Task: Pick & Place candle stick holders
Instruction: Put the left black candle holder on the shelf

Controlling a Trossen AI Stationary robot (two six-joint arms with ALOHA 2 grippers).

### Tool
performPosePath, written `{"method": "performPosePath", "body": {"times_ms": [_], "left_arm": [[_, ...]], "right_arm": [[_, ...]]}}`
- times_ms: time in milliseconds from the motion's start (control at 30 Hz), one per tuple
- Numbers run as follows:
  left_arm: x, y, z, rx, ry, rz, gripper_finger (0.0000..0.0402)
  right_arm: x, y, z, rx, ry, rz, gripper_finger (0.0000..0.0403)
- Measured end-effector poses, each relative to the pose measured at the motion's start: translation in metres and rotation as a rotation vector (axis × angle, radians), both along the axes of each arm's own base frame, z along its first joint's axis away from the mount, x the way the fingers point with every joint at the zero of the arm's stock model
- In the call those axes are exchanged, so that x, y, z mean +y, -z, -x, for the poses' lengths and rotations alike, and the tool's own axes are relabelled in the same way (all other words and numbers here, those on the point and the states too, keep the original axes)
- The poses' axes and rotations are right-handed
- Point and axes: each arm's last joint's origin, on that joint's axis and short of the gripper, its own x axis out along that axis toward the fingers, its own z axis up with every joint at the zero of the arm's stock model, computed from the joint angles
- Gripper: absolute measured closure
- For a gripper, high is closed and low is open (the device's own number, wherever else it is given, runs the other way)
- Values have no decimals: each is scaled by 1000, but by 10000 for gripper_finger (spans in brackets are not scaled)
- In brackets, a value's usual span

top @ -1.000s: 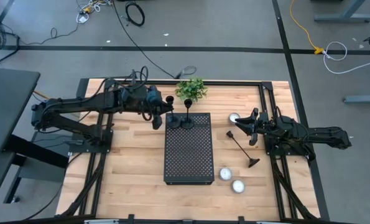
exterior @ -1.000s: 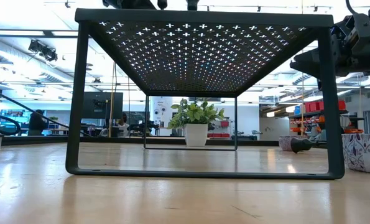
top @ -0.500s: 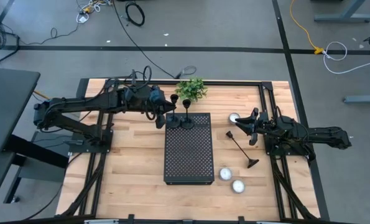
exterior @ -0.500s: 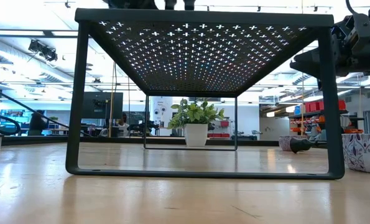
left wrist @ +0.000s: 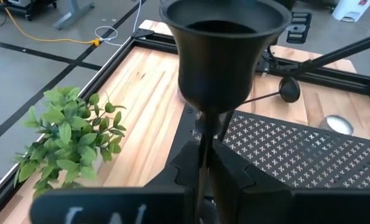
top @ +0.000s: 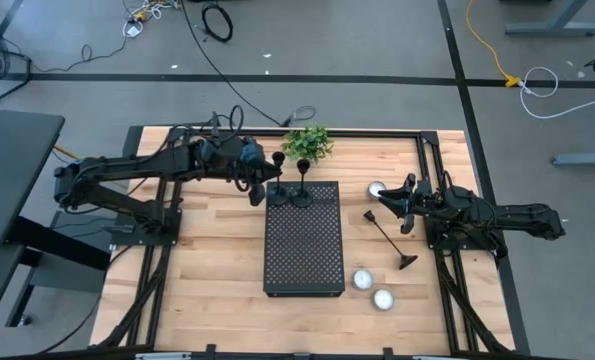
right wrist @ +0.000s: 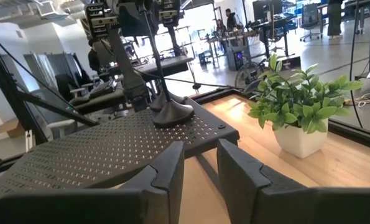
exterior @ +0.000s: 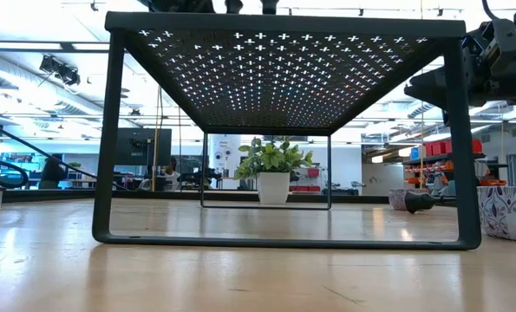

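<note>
My left gripper (top: pixel 263 183) is shut on a black candle stick holder (top: pixel 277 176) at the far left corner of the black perforated tray (top: pixel 302 250). Its cup (left wrist: pixel 221 50) fills the left wrist view. A second holder (top: pixel 302 182) stands upright on its base right beside it on the tray. A third holder (top: pixel 389 238) lies on its side on the wood, right of the tray. My right gripper (top: pixel 401 207) hovers open just beyond that holder's cup end and touches nothing. My left gripper pinches the holder's thin stem (left wrist: pixel 204 146) between its two fingers, below the cup. The fingers come level from the table's left and lie across the stem. The holder stands upright, its round base (right wrist: pixel 161 102) on or just above the tray; I cannot tell which.
A small potted plant (top: pixel 307 143) stands just behind the tray's far edge. One white tealight (top: pixel 376 189) lies near my right gripper, two more (top: pixel 362 279) (top: pixel 382 298) by the tray's near right corner. Bare wood lies left of the tray.
My left gripper has barely moved with the holder, which stays upright beside the second holder.
</note>
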Motion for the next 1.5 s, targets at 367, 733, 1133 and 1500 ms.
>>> {"method": "performPosePath", "body": {"times_ms": [367,733,1133,1500], "left_arm": [[1,4,-7,-6,2,6,360],[1,5,-7,4,0,9,262],[1,5,-6,11,-1,8,188],[-1,-6,3,-36,1,-7,189]], "right_arm": [[0,0,0,1,1,0,307],[0,0,0,1,8,0,307],[0,0,0,1,8,0,307],[7,0,-1,-15,-235,-156,307]]}}
